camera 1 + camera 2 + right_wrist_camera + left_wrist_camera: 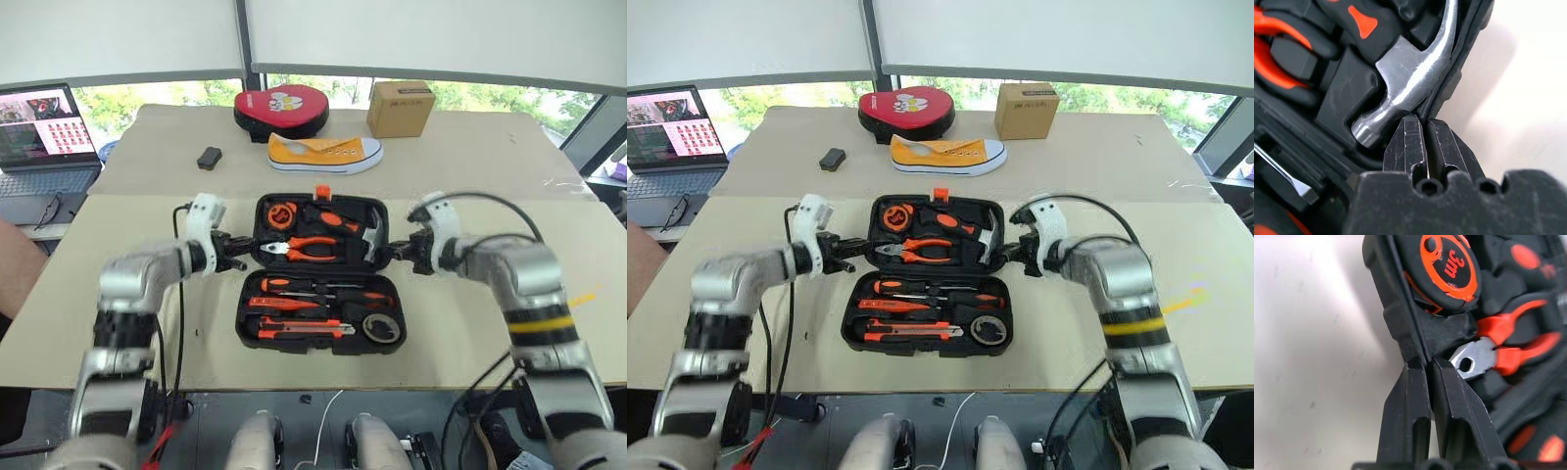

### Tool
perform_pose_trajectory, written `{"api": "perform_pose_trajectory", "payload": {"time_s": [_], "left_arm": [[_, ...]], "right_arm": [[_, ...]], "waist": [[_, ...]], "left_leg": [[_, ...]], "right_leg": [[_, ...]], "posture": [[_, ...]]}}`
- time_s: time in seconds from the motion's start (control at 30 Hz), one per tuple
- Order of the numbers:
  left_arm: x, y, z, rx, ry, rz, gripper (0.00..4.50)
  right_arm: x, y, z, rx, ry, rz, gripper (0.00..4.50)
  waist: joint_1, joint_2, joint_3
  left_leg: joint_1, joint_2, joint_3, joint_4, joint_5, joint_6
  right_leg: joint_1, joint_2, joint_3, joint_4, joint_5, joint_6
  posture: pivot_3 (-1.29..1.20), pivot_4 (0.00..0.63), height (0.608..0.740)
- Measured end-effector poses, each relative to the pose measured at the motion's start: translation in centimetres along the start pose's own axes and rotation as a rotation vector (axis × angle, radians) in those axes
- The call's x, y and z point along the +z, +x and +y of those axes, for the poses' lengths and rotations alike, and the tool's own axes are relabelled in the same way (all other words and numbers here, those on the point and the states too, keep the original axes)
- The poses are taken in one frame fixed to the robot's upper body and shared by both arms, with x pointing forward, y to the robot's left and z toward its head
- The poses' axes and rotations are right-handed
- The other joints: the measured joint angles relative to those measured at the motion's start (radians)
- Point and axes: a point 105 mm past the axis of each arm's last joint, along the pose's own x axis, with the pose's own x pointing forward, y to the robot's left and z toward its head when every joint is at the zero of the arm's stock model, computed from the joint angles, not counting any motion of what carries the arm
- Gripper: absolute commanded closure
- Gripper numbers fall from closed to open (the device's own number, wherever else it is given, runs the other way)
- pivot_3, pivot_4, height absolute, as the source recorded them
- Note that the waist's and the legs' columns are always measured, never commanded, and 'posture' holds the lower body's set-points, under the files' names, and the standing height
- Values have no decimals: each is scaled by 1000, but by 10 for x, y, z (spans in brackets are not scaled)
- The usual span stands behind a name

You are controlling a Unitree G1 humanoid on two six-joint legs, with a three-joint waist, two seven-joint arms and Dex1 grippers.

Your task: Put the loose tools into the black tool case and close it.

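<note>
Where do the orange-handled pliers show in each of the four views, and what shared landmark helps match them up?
Left eye view: pliers in the far half of the open tool case, at picture centre.
Right eye view: pliers, same slot, slightly left of centre.
Left wrist view: steel nose and orange handles, just past the left gripper.
Right wrist view: an orange handle edge.
Shared landmark: the hammer, beside the pliers.

silver arms, white wrists, black-fingered left hand (238, 257), yellow band.
</note>
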Motion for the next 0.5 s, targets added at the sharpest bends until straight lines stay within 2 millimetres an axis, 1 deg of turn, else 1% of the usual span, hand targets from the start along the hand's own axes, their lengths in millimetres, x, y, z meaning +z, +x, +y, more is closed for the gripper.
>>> {"api": "perform_pose_trajectory", "payload": {"time_s": [0.07, 0.1, 0.13, 0.17, 0.2, 0.23, 0.3, 0.33, 0.37, 0.4, 0.43, 0.47, 0.5], "left_arm": [[1, -11, -7, -35, 58, -50, 4395], [0, -19, -12, -53, 124, -77, 4395], [-3, -28, -15, -69, 176, -93, 4395], [-9, -35, -17, -81, 225, -106, 4395], [-10, -38, -18, -81, 259, -119, 4395], [-14, -45, -22, -82, 346, -149, 4395], [-20, -53, -27, -91, 463, -172, 4395], [-23, -57, -29, -100, 521, -174, 4395], [-28, -62, -31, -113, 587, -171, 4077], [-36, -67, -33, -130, 613, -158, 3721], [-41, -71, -35, -146, 633, -142, 3500], [-52, -78, -35, -150, 638, -106, 3107], [-65, -86, -34, -150, 647, -66, 2790]], "right_arm": [[5, -10, 4, -12, -167, -77, 4500], [6, -17, 10, -21, -297, -135, 4500], [5, -23, 16, -15, -384, -176, 4500], [1, -29, 22, -7, -484, -210, 4500], [-1, -31, 26, -6, -547, -228, 4500], [-10, -37, 33, -2, -674, -271, 4500], [-24, -42, 40, 16, -792, -300, 4500], [-28, -44, 43, 17, -839, -326, 4500], [-33, -47, 44, 21, -895, -352, 4120], [-40, -49, 45, 29, -931, -363, 3731], [-47, -51, 44, 43, -961, -353, 3468], [-59, -55, 41, 62, -993, -320, 3142], [-79, -61, 35, 90, -1023, -257, 2890]], "waist": [[1, 0, 0], [2, 0, 0], [3, 0, 0], [3, 0, 0], [3, 0, 0], [3, 0, 0], [0, 0, 0], [-3, 0, 0], [-5, 0, 0], [-7, 0, 0], [-10, 0, 0], [-10, 0, 0], [-10, 0, 0]], "left_leg": [[0, -1, 1, 0, 1, -2], [-1, -1, 1, -1, 0, 0], [0, 0, 1, -2, -1, 0], [0, 0, 2, -2, -2, 2], [0, 0, 2, -2, -4, 5], [1, 0, 3, -1, -5, 7], [5, 0, 6, -1, -6, 8], [7, 0, 7, -2, -6, 8], [11, 0, 7, -2, -6, 8], [15, 0, 8, -3, -6, 8], [20, 1, 9, -4, -6, 9], [25, 2, 9, -5, -7, 9], [27, 1, 9, -6, -8, 10]], "right_leg": [[0, 0, 0, -2, 0, 0], [1, 0, 0, -4, 0, 1], [2, -1, 0, -9, 0, 1], [3, -1, 0, -12, 0, 1], [3, -1, 0, -12, 0, 1], [4, -1, 0, -13, 0, 1], [6, -1, 0, -13, 0, 1], [8, -1, 1, -12, 0, 0], [11, -1, 1, -12, 1, 0], [15, -1, 1, -12, 0, 0], [20, -1, 1, -13, 0, -1], [25, -1, 0, -15, 0, -1], [27, -2, 1, -16, 0, -1]], "posture": [[0, 150, 740], [0, 150, 740], [0, 150, 740], [0, 150, 740], [0, 150, 740], [0, 150, 740], [0, 150, 740], [0, 150, 740], [0, 150, 740], [0, 150, 740], [0, 150, 740], [0, 150, 740], [0, 150, 740]]}}
